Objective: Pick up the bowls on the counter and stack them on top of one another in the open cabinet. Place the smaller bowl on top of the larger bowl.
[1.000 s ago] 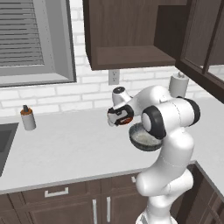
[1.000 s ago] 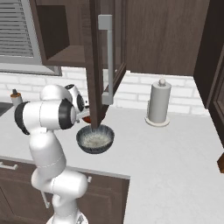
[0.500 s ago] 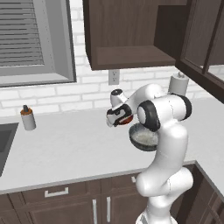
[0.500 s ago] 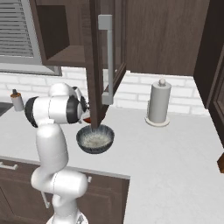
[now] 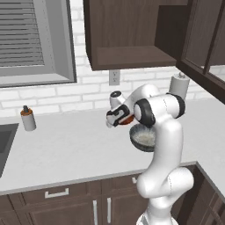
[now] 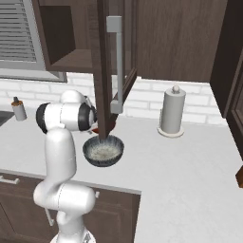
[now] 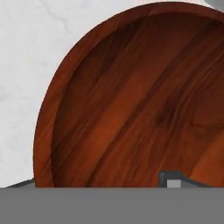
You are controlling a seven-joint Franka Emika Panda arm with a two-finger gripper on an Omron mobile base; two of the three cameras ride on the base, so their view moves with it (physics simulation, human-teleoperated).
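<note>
The smaller bowl (image 7: 131, 96), glossy reddish-brown, sits on the counter (image 5: 66, 145) just behind the larger bowl (image 5: 143, 137), whose inside is pale and speckled. My gripper (image 5: 117, 119) is down at the smaller bowl (image 5: 128, 119) from its left side. It is open, with one fingertip (image 7: 174, 180) inside the bowl and the other outside the rim. In the right base view the larger bowl (image 6: 103, 151) stands to the right of the arm, and only a red sliver of the smaller bowl (image 6: 96, 130) shows. The open cabinet (image 5: 132, 57) hangs directly above, its shelf bare.
The cabinet's open door (image 6: 107, 71) hangs edge-on just above the bowls, close to my arm. A paper towel roll (image 5: 179, 85) stands at the back right. A small bottle (image 5: 28, 118) is far left by the sink (image 5: 5, 140). Glass-fronted cabinets (image 5: 206, 39) are on the right.
My arm's elbow has swung a little to the left and the hand has dipped slightly at the smaller bowl. Both bowls stay where they were.
</note>
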